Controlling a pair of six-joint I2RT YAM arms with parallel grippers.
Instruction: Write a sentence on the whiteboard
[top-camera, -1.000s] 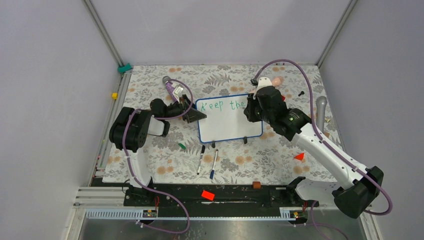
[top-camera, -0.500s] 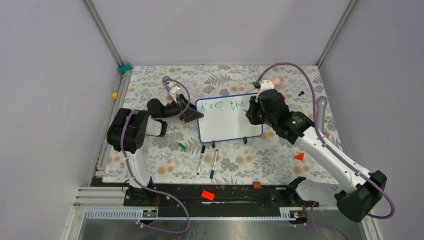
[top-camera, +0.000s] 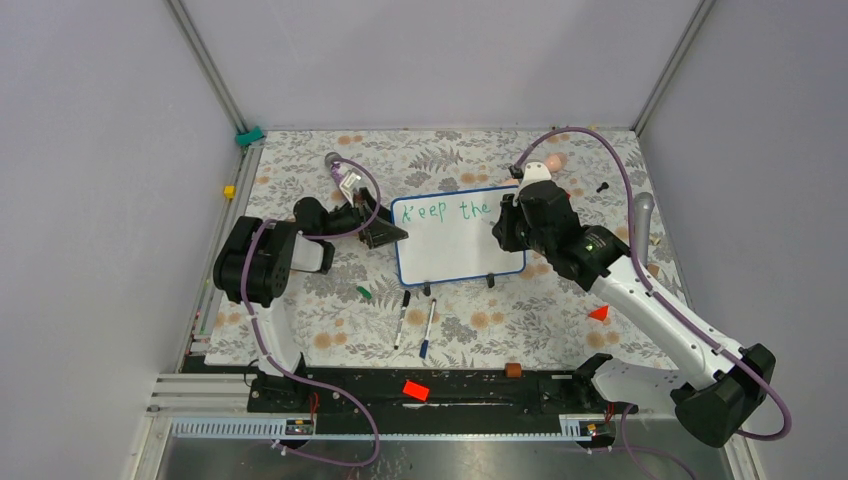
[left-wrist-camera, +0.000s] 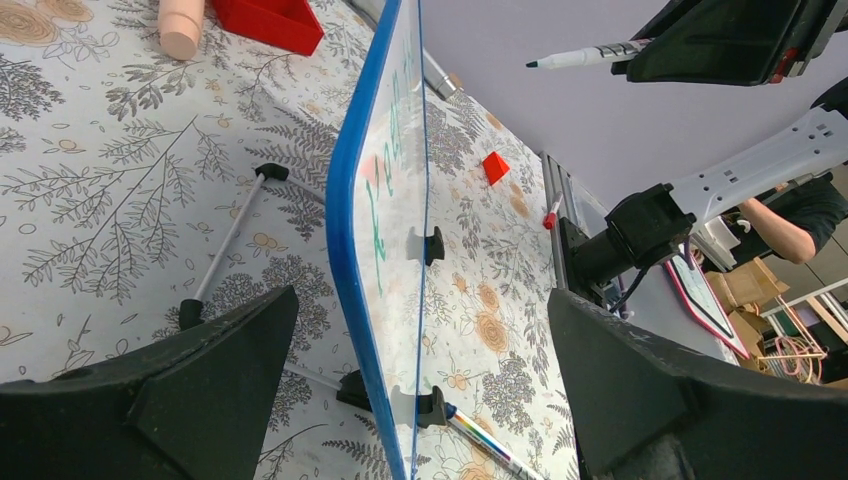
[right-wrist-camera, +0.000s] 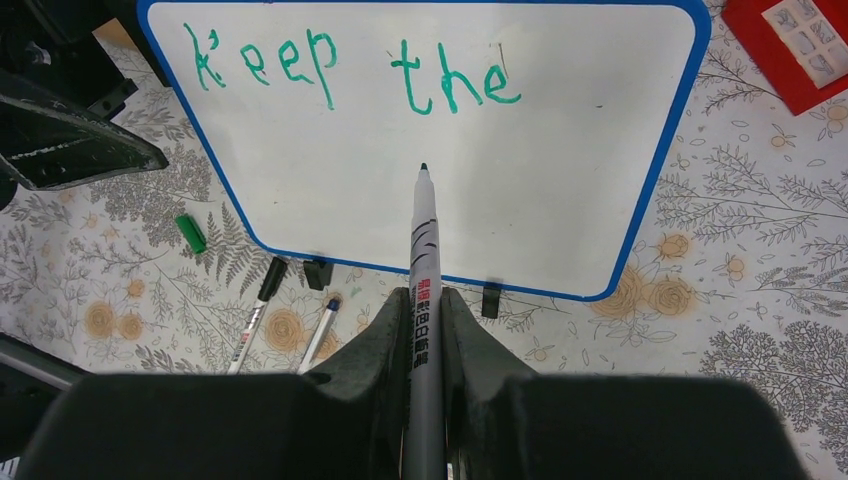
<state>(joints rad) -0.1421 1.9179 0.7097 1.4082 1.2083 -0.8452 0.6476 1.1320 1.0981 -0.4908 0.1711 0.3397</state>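
Note:
The whiteboard (top-camera: 462, 252) stands tilted on its black feet in the middle of the floral cloth. On its top line is the sentence (top-camera: 445, 211) in green, reading "Keep the" (right-wrist-camera: 409, 85). My left gripper (top-camera: 387, 233) is at the board's left edge. In the left wrist view it (left-wrist-camera: 422, 298) is open, its jaws wide on either side of the blue rim (left-wrist-camera: 345, 250) without touching it. My right gripper (top-camera: 503, 228) is shut on a white marker (right-wrist-camera: 425, 230), whose tip points at the bare whiteboard (right-wrist-camera: 560, 170) below "the". The left wrist view shows the marker (left-wrist-camera: 585, 57) off the board face.
Two pens (top-camera: 401, 318) (top-camera: 428, 328) and a green cap (top-camera: 364, 292) lie on the cloth in front of the board. A red wedge (top-camera: 599, 313) sits to the right. A red tray (right-wrist-camera: 790, 45) and a pink cylinder (left-wrist-camera: 182, 22) lie behind the board.
My left gripper's jaws have spread wide around the board's left edge, and that arm drew back a little to the left. The right gripper with the marker shifted slightly right.

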